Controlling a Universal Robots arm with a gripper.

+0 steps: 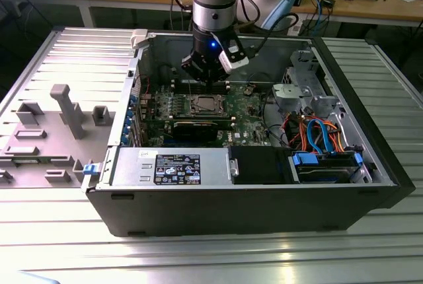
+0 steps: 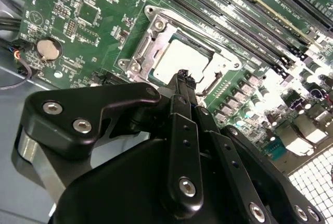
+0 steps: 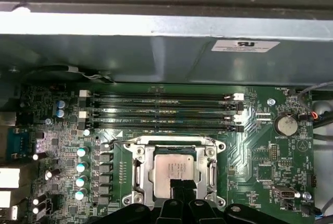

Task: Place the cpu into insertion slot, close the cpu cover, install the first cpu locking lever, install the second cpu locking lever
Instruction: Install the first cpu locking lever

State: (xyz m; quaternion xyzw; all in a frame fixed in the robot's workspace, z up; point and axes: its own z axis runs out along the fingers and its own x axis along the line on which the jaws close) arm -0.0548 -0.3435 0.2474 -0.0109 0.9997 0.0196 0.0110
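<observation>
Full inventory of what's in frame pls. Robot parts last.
case: 1, dark grey, open, on the ribbed metal table
board: 1, green, inside the case
cpu: 1, silver, mid-board
cover: 1, silver frame, lying flat around the cpu
memory slots: 8, black, beside the cover
coin cell: 1, silver, on the board
power supply: 1, grey with dark label, inside the case
cables: several, orange and blue, exterior view's right of the case
fixtures: several, grey, exterior view's left of the case
arm: 1, silver-grey, above the board
gripper: 1, black, shut, tips just over the cpu
</observation>
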